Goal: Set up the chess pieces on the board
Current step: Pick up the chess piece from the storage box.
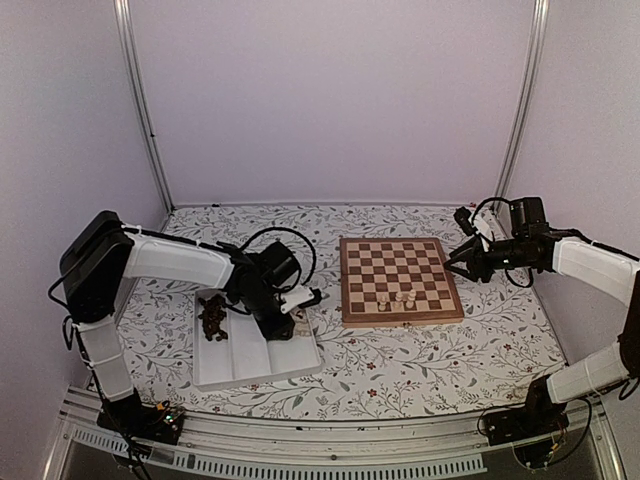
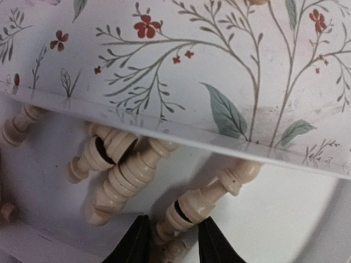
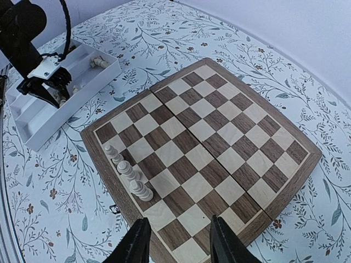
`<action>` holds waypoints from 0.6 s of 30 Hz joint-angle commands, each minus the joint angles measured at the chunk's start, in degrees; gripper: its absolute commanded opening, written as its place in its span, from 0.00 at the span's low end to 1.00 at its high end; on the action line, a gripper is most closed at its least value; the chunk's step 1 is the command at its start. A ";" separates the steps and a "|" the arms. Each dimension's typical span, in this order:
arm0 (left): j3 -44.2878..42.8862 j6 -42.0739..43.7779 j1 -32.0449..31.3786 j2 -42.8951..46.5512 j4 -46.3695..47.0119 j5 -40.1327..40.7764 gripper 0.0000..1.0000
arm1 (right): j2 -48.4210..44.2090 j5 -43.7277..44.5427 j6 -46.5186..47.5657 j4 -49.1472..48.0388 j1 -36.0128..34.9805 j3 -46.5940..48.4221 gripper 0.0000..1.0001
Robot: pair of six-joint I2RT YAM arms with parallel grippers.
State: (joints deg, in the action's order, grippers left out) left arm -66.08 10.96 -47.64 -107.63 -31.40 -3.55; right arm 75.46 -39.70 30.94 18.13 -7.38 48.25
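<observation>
From above, the left fingers [image 1: 285, 332] hung over the compartment of the white tray [image 1: 215, 375] nearest the board [image 1: 400, 250]. A heap of dark pieces [image 1: 212, 318] lay in the far-left compartment. How wide the fingers stood could not be made out from that height.

The left wrist camera looked straight into the compartment. There, loose cream pieces [image 2: 123, 178] lay on their sides under the tray's rim, with the flowered bench [image 2: 219, 55] beyond. The black fingers straddled the lower end of one lying piece [image 2: 211, 194]. Whether they pinched it or merely flanked it, I could not tell.

The board sat on the bench just right of the tray. In the top view, the standing cream pieces [image 1: 397, 298] were only a pale smudge at its near edge. The right wrist camera showed them plainly as a short upright row along one edge rank. It also showed the right fingers [image 3: 137, 244] parted with nothing between them, poised above the board's edge.
</observation>
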 commanded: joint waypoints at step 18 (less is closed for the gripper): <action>5.54 2.14 -6.42 5.27 2.22 -6.48 0.39 | 1.33 -3.34 -1.03 0.94 0.19 2.08 0.40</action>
State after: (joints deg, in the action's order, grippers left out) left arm -63.37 12.49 -51.72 -105.65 -31.07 -10.57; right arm 75.94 -41.32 30.74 18.94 -7.38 48.38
